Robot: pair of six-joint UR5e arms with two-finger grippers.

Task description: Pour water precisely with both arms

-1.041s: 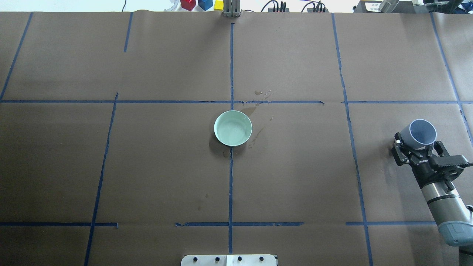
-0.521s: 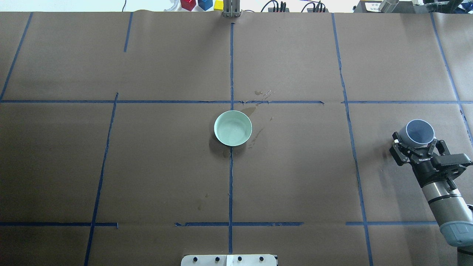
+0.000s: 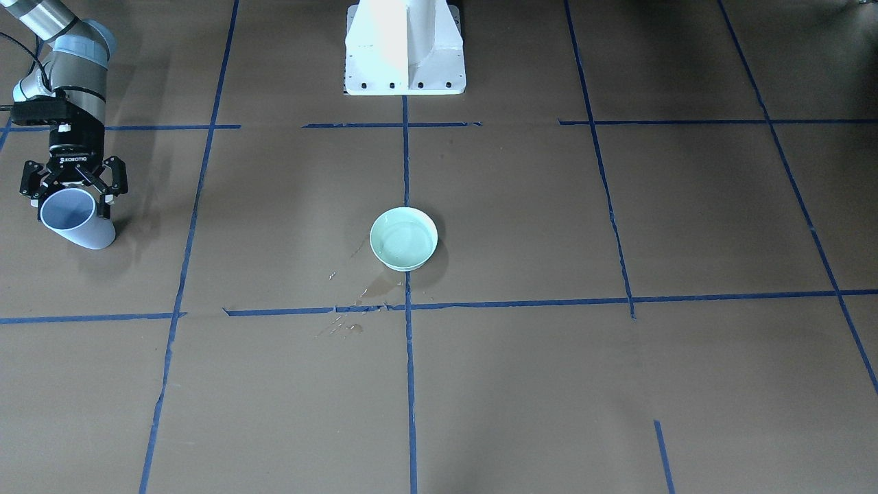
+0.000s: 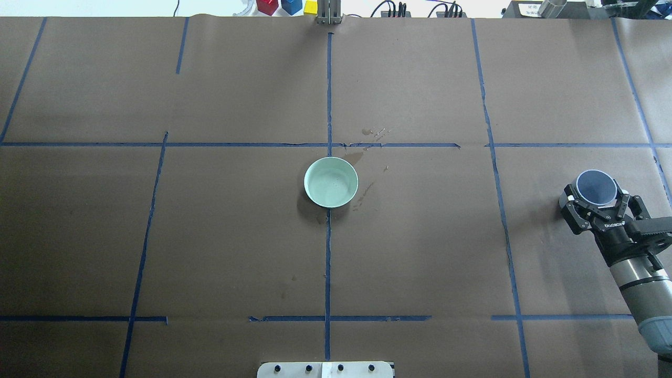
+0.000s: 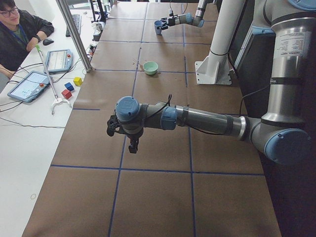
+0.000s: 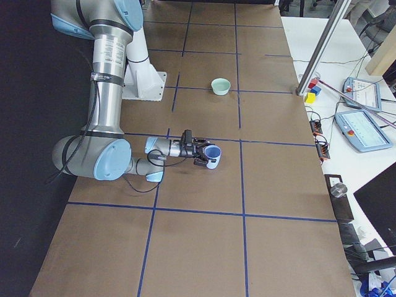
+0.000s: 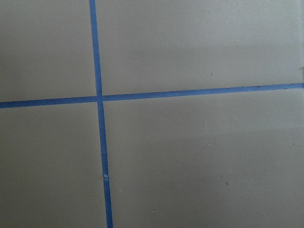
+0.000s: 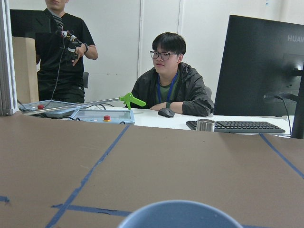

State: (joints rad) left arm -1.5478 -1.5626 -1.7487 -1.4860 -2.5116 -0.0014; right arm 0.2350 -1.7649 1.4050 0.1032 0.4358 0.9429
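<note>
R gripper (image 4: 596,195): open around blue-grey cup (image 4: 596,187), one finger each side of it; far R side of table.
Cup: mouth faces up; we can't tell if its base touches the paper (image 4: 420,252).
R arm (image 4: 636,286): comes in low from near R corner.
Bowl (image 4: 331,182): pale green, mid-table on a tape line (image 4: 328,252), well apart from cup.
Water (image 3: 405,241): faint sheen inside bowl; wet marks (image 3: 374,285) on paper just beside bowl, operators' side.
L gripper (image 5: 132,143): seen in side view only, pointing down over paper; it's spread.
L arm (image 5: 207,120): stretched out level above table.
</note>
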